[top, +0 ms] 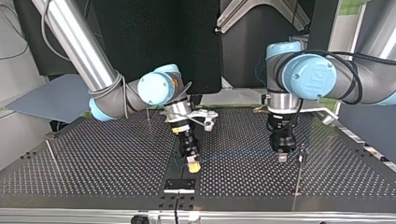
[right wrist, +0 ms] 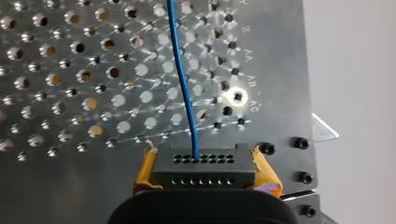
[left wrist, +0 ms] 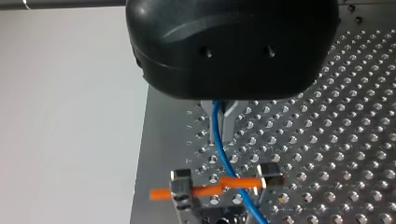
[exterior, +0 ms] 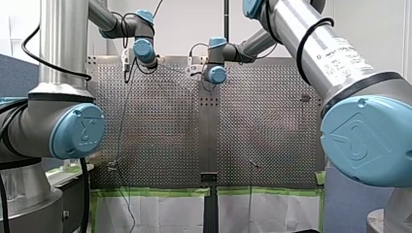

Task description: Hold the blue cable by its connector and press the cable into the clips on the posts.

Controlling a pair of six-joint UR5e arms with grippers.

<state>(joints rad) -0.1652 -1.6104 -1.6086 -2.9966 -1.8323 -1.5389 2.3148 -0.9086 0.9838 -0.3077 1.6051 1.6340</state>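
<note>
In the right wrist view the black connector sits between yellow pads, with my right gripper shut on it. The blue cable leaves the connector and runs ahead over the perforated plate. In the top view it stretches just above the plate from my right gripper to my left gripper. In the left wrist view my left gripper has its metal fingers shut on the blue cable. From there the cable runs on across a metal clip with an orange bar.
A thin post stands beside my left gripper in the top view. Further posts stand at that view's left and behind my right arm. A black bracket sits at the plate's near edge. The plate's edge lies close beside the clip.
</note>
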